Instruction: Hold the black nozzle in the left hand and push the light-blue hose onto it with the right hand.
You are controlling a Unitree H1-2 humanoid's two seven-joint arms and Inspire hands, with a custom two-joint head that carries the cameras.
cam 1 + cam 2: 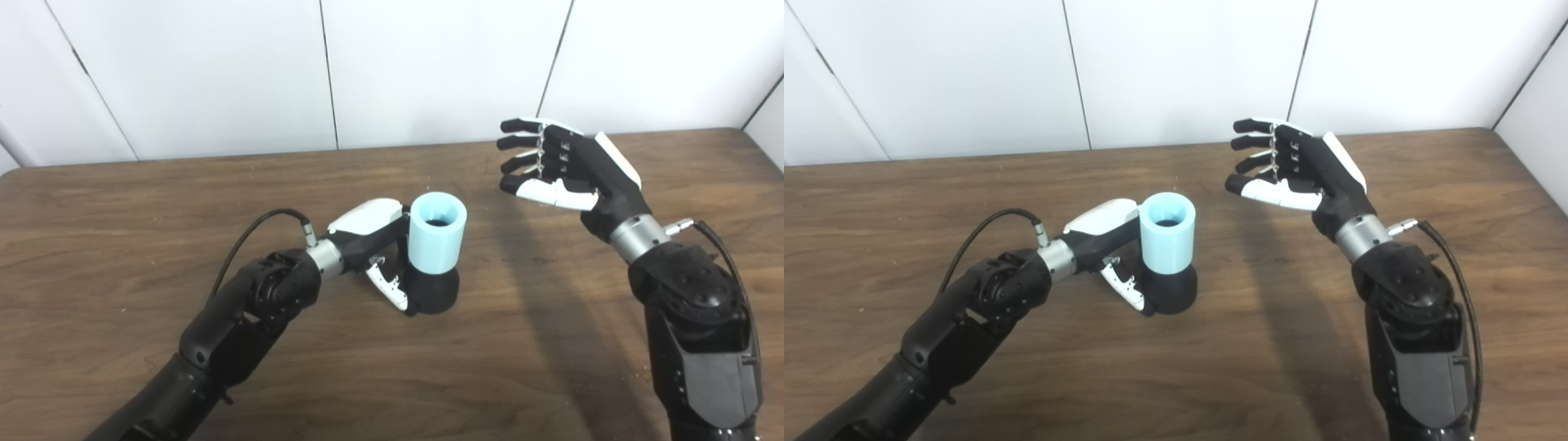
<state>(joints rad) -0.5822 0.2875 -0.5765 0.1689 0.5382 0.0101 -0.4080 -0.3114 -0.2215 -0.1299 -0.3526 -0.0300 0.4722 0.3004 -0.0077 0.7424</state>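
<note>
Light-blue hose point(437, 237) looks rigid, light, seated on the black nozzle point(433, 293) — left hand point(376, 245) clasps them; right hand point(560, 168) hovers beside, released, fingers apart.

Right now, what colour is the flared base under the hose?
Black nozzle, clearest in the left eye view.
</note>
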